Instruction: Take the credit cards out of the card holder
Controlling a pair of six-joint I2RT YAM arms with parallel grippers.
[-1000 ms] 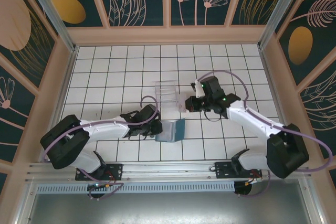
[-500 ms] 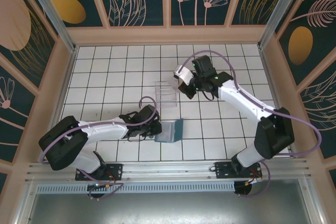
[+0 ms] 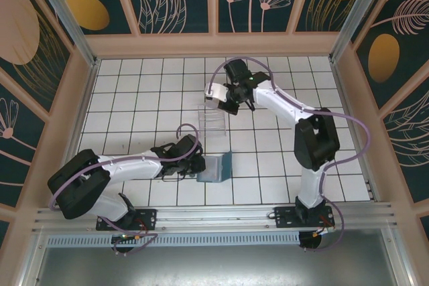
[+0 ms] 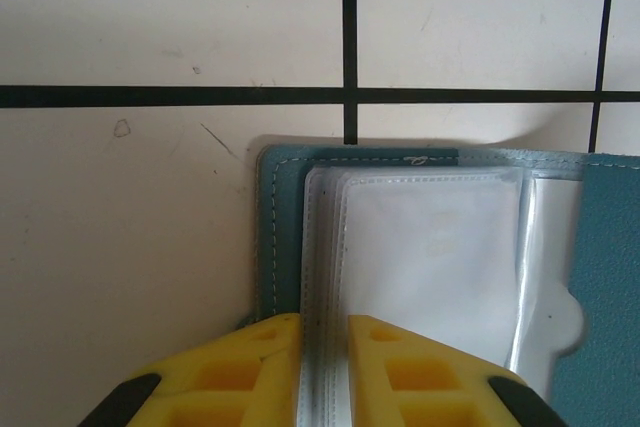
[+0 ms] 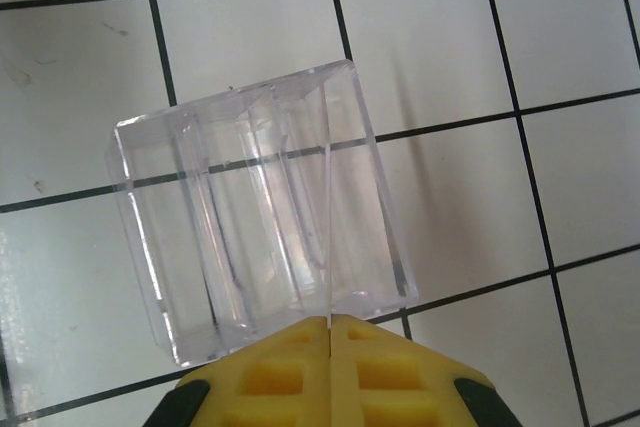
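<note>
Nearest, the card holder [image 4: 283,207] lies open on the worktop [image 3: 134,85]. The left gripper [image 4: 322,332], jaws narrow, clamps its milky sleeves [image 4: 430,247], whose contents are unreadable. Beyond it, above the clear tray [image 5: 250,217], the right gripper [image 5: 328,332] has its jaws pinched on a pale credit card [image 3: 214,93], seen edge-on.
</note>
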